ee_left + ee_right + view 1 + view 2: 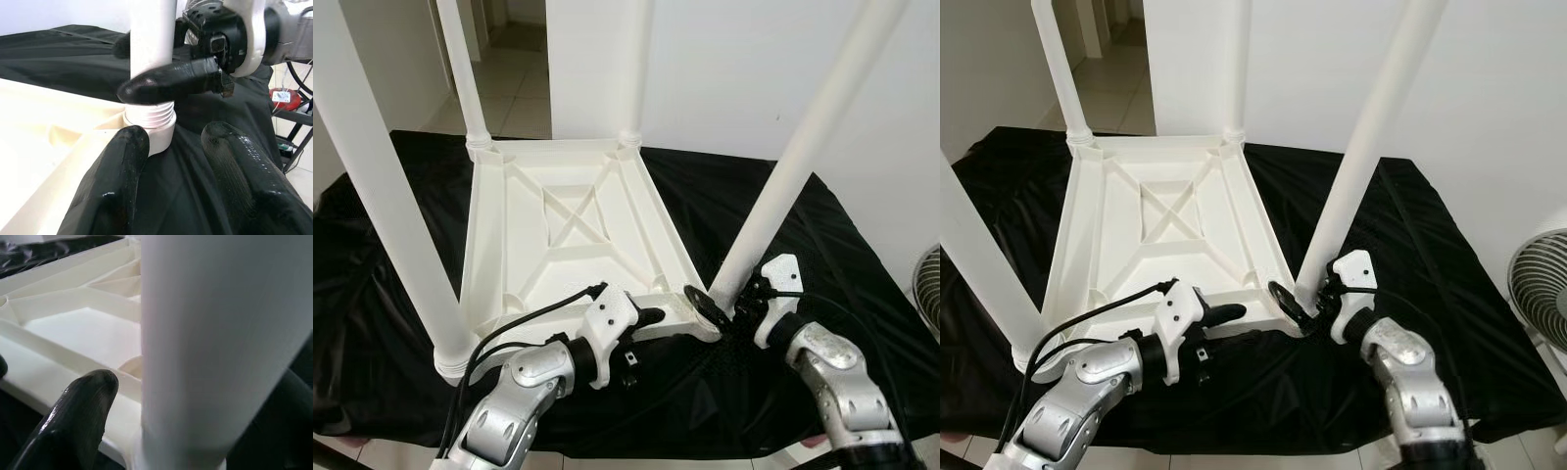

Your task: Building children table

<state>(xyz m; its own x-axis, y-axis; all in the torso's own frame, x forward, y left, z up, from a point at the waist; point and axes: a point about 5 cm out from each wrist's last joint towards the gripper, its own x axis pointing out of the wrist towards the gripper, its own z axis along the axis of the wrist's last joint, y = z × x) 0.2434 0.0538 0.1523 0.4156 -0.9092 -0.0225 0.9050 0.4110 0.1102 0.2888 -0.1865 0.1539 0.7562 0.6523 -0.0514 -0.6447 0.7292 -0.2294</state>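
Note:
A white plastic children's table [568, 225] lies upside down on a black cloth [813, 245], with its legs pointing up. My right gripper [717, 300] is open around the base of the near right leg [803, 157], one finger [78, 421] on each side of it. That leg's threaded end [149, 115] sits in the corner socket [159, 137], with some thread still showing. My left gripper [656, 317] is open, low at the table's near edge just left of that corner, with nothing between its fingers [117, 186].
The near left leg [382, 196] and two far legs [460, 69] stand upright in their sockets. A white wall runs behind, with a doorway [514, 59] at the far left. A fan [1540, 284] stands on the floor to the right.

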